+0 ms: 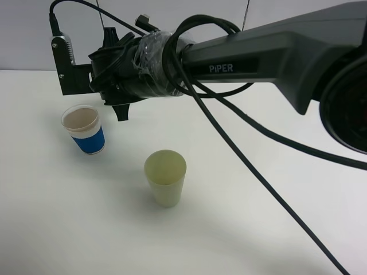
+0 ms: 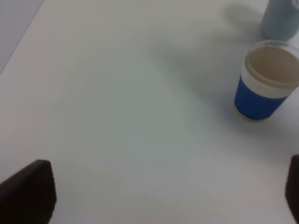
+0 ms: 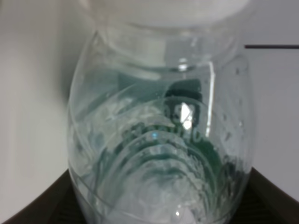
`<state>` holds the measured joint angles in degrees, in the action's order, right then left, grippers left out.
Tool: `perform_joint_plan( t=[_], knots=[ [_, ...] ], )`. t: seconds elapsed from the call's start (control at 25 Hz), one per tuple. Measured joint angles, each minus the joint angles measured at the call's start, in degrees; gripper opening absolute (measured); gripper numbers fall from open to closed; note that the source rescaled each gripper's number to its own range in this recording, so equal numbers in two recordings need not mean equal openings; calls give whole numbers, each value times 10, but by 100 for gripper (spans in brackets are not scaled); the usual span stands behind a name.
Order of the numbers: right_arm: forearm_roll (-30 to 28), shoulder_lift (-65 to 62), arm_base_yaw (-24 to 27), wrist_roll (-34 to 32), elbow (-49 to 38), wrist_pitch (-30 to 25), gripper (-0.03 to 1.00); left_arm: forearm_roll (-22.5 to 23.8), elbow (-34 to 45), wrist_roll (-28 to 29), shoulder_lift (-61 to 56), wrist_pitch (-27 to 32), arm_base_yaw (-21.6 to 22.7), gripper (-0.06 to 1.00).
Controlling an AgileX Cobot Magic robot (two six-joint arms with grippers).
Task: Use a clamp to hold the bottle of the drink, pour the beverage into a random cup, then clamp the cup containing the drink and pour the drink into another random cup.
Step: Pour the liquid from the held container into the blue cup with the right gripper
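Bottle: the clear ribbed bottle (image 3: 159,135) fills my right wrist view, its green label and white lettering showing through the wall. I cannot pick it out in the high view.
Right jaws: my right gripper (image 3: 152,203) is clamped on the bottle, with a dark jaw showing at either side of its body.
Drink: droplets (image 3: 230,136) cling to the bottle's wall. How much liquid is inside I cannot tell.
Blue-sleeved cup: the blue-sleeved cup (image 1: 85,130) stands upright on the table, mouth up and cream inside. I cannot tell whether liquid lies in it.
Right arm: my right arm (image 1: 269,54), lettered PiPER, reaches across to the left side of the high view. Its wrist, bound in clear wrap (image 1: 150,57), hangs above the blue-sleeved cup without touching it.
Pale green cup: the pale green cup (image 1: 165,177) stands upright nearer the middle, apart from the blue-sleeved cup and from both my grippers.
Left jaws: my left gripper (image 2: 161,193) hangs over bare table with its jaws spread wide and nothing between them. The blue-sleeved cup is off to one side of it, not touched.
Grey-blue vessel: a blurred grey-blue vessel (image 2: 280,18) stands just beyond the blue-sleeved cup in my left wrist view.
Cable: a black cable (image 1: 252,166) loops from my right wrist and trails across the high view.
Table: white table (image 1: 258,229), with both cups standing on it.
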<state>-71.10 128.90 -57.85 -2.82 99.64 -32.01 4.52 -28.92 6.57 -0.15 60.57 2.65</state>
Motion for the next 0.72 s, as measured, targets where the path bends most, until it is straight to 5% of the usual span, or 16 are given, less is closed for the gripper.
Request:
perform_joint_plan(
  t=[0.72],
  knots=[
    [-36,0,-2,69,0,19,0,0,0,0,0,0,0,100]
  ],
)
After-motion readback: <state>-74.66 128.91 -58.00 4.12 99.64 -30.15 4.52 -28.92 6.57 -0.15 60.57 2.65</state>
